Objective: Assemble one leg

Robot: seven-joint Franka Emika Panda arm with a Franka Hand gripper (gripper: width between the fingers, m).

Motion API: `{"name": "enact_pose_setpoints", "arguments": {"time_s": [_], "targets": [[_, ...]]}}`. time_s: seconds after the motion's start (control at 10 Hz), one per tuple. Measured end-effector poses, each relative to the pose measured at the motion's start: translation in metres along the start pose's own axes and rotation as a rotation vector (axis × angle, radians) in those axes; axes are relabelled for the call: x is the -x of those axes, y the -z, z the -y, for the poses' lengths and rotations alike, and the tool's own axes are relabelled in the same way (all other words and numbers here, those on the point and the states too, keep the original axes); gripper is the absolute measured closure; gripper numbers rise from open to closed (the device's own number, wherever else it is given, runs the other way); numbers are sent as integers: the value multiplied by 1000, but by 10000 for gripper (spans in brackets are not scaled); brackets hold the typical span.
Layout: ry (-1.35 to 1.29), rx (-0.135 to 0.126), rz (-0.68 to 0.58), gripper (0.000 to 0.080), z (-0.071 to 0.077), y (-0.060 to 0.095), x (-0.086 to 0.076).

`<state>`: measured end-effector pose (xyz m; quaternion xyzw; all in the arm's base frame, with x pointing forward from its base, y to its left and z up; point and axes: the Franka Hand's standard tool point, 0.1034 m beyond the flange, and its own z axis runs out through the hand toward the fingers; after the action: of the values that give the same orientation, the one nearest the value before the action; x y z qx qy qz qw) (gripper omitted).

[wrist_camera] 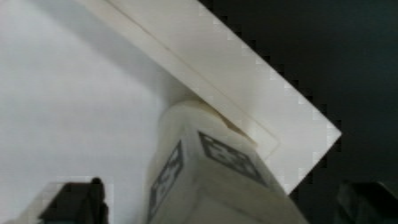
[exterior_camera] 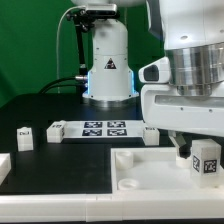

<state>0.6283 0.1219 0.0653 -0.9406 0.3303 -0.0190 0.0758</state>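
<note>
A white leg (exterior_camera: 207,160) with a black-and-white tag on its face is seen at about four o'clock in the exterior view, standing upright just under the gripper (exterior_camera: 195,152). It sits over the corner of the large white panel (exterior_camera: 140,180), which fills the six o'clock area of that view. In the wrist view the leg (wrist_camera: 210,170) is seen end-on against the panel (wrist_camera: 80,90), its tagged sides running down toward the camera, and its far end meets the panel beside a raised edge. The dark tips of the two fingers (wrist_camera: 71,200) are seen on either side of the leg, set clearly wider apart than the leg; they do not press on it.

Three more legs are found on the black table (exterior_camera: 60,105): one (exterior_camera: 25,134) at nine o'clock, one (exterior_camera: 57,128) just beside the marker board (exterior_camera: 103,128), and one (exterior_camera: 150,132) near the board's other end. A further white block (exterior_camera: 4,165) is cut off at the exterior view's left edge. The robot's base (exterior_camera: 108,70) stands at twelve o'clock behind the board.
</note>
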Motion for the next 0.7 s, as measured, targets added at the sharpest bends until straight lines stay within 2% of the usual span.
{"name": "enact_pose_setpoints", "arguments": {"time_s": [0.3,0.6,0.7], "targets": [[342,11,-6,151,0,0,-1],[720,51,-20,151,0,1,-1],[791,56,-19,151,0,1,-1]]}}
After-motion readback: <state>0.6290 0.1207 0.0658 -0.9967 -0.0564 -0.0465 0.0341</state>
